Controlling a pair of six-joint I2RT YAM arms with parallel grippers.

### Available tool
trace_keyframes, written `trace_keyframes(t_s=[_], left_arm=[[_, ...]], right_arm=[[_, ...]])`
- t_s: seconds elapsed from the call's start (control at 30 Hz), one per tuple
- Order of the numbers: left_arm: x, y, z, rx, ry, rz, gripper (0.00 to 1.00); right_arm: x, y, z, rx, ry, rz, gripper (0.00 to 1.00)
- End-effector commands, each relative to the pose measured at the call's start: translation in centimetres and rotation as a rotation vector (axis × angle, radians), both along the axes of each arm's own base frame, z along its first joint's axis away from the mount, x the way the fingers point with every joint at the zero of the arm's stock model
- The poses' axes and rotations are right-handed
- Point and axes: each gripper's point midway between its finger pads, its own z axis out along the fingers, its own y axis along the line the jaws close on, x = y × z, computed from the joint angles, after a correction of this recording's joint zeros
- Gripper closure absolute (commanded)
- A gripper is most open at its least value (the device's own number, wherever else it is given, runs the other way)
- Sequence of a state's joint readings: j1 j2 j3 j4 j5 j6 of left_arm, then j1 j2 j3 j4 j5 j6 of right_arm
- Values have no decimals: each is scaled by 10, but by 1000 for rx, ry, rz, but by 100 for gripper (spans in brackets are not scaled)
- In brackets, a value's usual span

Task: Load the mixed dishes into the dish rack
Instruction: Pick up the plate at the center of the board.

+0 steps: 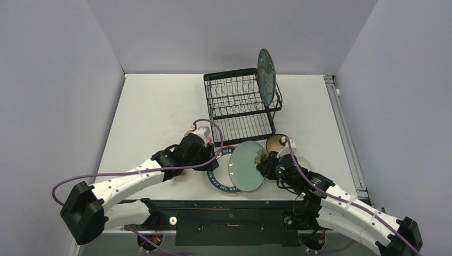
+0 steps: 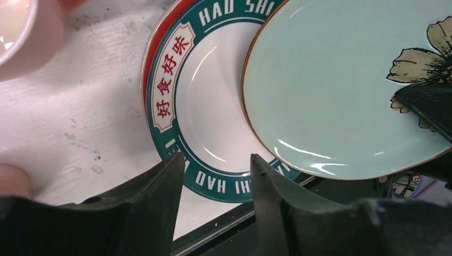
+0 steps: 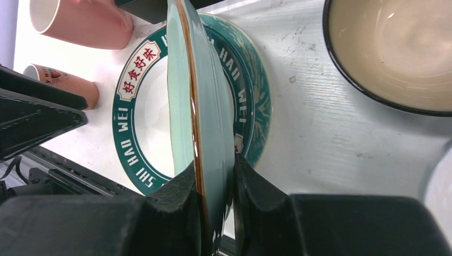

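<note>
My right gripper (image 3: 216, 176) (image 1: 262, 162) is shut on the rim of the light green flower plate (image 3: 200, 96) (image 1: 246, 166), which stands tilted on edge. Under that plate a white plate with a teal lettered rim (image 2: 213, 106) (image 3: 144, 122) lies flat on a red-orange plate (image 2: 154, 48). My left gripper (image 2: 216, 157) (image 1: 210, 154) is open over the white plate's near left rim, with nothing between its fingers. The black wire dish rack (image 1: 237, 101) stands at the back. A dark teal plate (image 1: 266, 74) is upright at its right end.
A pink mug (image 2: 26, 32) (image 3: 80, 21) lies left of the stacked plates, with an orange-brown mug (image 3: 61, 82) beside it. A brown bowl (image 3: 389, 48) (image 1: 275, 142) sits right of the plates. A small white bowl (image 3: 442, 186) shows at the right edge. The table's near edge is close below.
</note>
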State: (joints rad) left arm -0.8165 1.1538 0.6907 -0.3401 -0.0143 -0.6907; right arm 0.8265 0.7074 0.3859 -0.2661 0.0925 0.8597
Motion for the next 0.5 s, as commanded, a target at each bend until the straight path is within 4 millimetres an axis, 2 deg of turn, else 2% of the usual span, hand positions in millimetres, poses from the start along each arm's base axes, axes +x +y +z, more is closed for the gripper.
trace_keyframes(t_s=[0.0, 0.23, 0.37, 0.47], left_arm=[[4, -5, 38, -39, -81, -50, 52], [4, 5, 72, -38, -164, -64, 39], [3, 9, 87, -42, -199, -75, 33], [-1, 14, 95, -36, -223, -95, 30]], right_arm=[[9, 2, 55, 57, -124, -3, 100], [1, -8, 93, 53, -180, 25, 100], [-4, -16, 112, 25, -200, 41, 100], [-6, -18, 134, 30, -230, 55, 100]])
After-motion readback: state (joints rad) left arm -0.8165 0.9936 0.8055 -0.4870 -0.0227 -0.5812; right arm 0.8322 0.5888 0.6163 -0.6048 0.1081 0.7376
